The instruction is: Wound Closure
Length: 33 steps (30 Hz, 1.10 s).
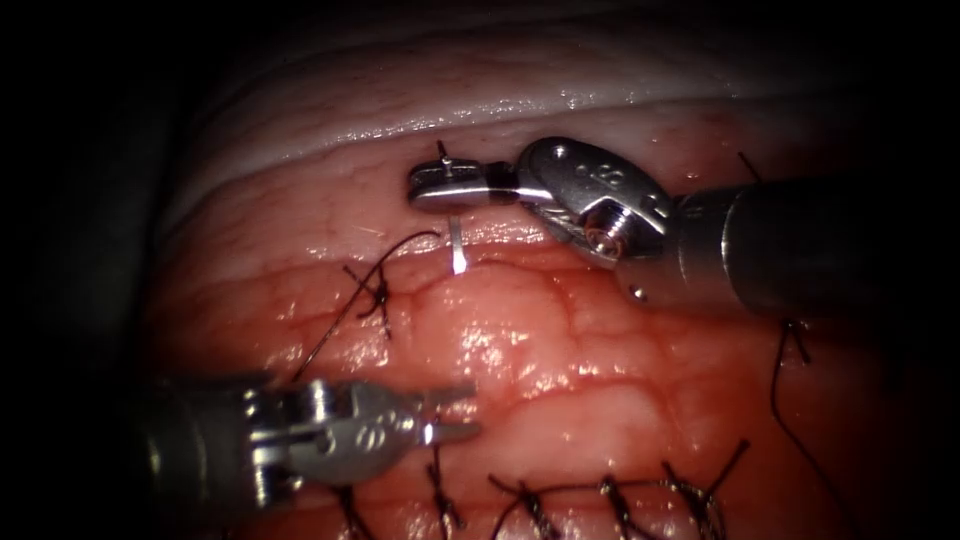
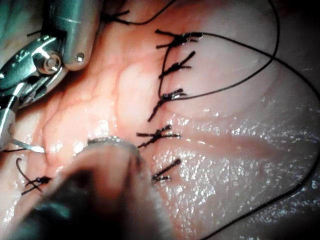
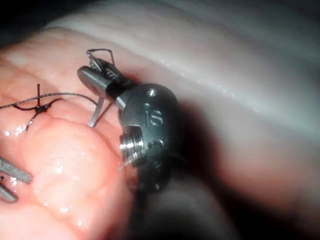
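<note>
The right tool [image 1: 432, 187] is clamped on the curved needle [image 1: 456, 245] near its rear end. From the tool, the needle's body runs down toward the tissue [image 1: 560, 350], where its lower end meets the surface. Dark thread [image 1: 350, 310] trails from beside the needle, past a knotted stitch [image 1: 378, 295]. Below the needle, the left tool [image 1: 462, 412] hovers slightly open, holding nothing.

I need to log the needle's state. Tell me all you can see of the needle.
The needle is a thin, bright, curved piece of metal. The right pincer is shut on it near its upper end, a short stub standing above the jaws. Below them it runs down to the tissue, where its lower end meets the surface beside a knotted stitch. The left pincer is apart from it.
</note>
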{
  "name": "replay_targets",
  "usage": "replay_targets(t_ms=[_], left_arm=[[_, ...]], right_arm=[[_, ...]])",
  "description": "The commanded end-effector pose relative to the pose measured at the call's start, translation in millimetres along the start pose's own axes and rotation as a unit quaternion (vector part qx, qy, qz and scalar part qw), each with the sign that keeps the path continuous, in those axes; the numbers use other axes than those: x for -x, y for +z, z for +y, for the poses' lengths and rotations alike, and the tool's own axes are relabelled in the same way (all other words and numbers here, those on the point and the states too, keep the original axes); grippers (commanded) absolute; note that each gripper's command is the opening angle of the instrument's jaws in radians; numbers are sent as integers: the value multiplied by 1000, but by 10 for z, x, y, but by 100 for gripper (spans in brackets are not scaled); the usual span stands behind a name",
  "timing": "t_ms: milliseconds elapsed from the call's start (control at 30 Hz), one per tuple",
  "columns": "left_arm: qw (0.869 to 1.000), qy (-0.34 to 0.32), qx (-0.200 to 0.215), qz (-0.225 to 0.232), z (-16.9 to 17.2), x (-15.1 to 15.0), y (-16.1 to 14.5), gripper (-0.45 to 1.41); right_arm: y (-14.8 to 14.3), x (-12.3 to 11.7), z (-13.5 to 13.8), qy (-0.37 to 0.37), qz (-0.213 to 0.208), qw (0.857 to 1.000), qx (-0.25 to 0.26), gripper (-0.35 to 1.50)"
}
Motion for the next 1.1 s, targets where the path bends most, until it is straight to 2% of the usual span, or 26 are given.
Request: replay_targets(t_ms=[33,400,633,767,967,1100], left_arm=[[1000,-2,1,2,-3,2,12,-8],[1000,-12,5,2,-11,17,21,-8],[1000,-13,7,2,-13,22,18,-8],[1000,-13,6,2,-11,21,17,-8],[1000,-11,9,-2,-6,24,13,-10],[1000,-11,8,-2,-7,24,15,-10]], right_arm=[[9,2,3,3,3,1000,2,-35],[11,4,-4,59,10,998,11,-35],[13,7,-16,91,-9,996,-7,-35],[14,10,-27,96,-12,995,-20,-35],[9,13,-60,104,-1,994,-34,-35],[12,13,-72,146,-1,989,-34,-35]])
